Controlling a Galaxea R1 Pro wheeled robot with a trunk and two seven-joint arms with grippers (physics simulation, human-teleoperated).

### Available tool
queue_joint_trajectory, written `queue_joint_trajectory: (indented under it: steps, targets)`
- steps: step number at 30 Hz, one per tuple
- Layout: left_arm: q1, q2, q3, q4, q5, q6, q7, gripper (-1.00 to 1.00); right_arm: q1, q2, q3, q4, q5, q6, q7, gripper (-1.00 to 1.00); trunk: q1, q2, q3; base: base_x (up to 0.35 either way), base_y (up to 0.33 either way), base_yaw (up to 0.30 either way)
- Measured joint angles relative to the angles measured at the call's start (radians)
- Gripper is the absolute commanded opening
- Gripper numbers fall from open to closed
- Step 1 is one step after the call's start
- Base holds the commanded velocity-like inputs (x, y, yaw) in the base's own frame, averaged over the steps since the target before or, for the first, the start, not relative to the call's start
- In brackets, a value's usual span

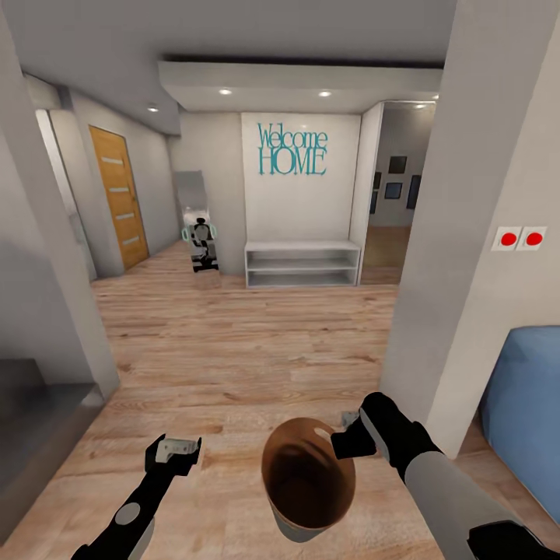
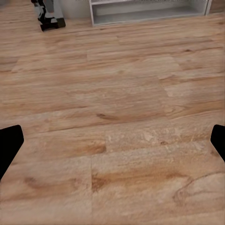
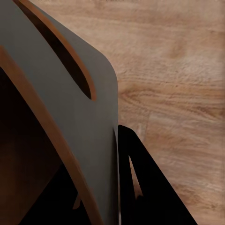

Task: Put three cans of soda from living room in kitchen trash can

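The tash can [image 1: 307,476], a grey tapered bin with a brown rim and dark brown inside, hangs low in front of me in the head view. My right gripper [image 1: 351,440] is shut on its right rim. In the right wrist view the grey wall with its slot handle [image 3: 70,93] runs between the jaws, with one black finger [image 3: 145,187] outside it. My left gripper [image 1: 176,451] stands open and empty to the left of the bin, over bare wood floor [image 2: 112,93]. The cans of soda are out of view.
I face a hallway with a light wood floor. A white low shelf [image 1: 303,264] stands under a "Welcome HOME" wall. A white pillar [image 1: 467,233] with red switches and a blue seat [image 1: 529,412] are close on the right. A grey ledge [image 1: 39,404] is on the left, an orange door [image 1: 117,198] further back.
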State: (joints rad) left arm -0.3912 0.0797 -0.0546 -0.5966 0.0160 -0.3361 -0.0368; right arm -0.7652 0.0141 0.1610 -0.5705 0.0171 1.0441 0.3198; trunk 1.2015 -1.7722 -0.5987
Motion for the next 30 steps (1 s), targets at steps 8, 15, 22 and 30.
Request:
queue_joint_trajectory:
  steps: [8, 15, 22, 30]
  targets:
    - [0.0, 0.0, -0.001, -0.001, 0.001, -0.001, 0.0, 1.0, 0.0, 0.0, 0.0, 0.0, 0.004, 0.0, -0.001, -1.0, -0.031, 0.056, 0.025, 0.0, 0.0, 0.0]
    - [0.0, 0.0, -0.001, 0.005, -0.003, 0.0, -0.001, 1.0, 0.0, 0.0, -0.001, 0.0, 0.005, 0.0, -0.001, -1.0, -0.057, 0.105, 0.047, 0.0, 0.0, 0.0]
    - [0.001, 0.0, -0.002, 0.001, 0.0, -0.004, -0.001, 1.0, 0.0, 0.0, -0.002, 0.0, 0.006, 0.0, -0.001, -1.0, -0.084, 0.154, 0.069, 0.0, 0.0, 0.0]
    - [0.001, 0.001, -0.003, 0.001, 0.0, -0.008, -0.003, 1.0, 0.0, 0.0, -0.004, 0.0, 0.006, -0.001, -0.001, -1.0, -0.084, 0.154, 0.069, 0.0, 0.0, 0.0]
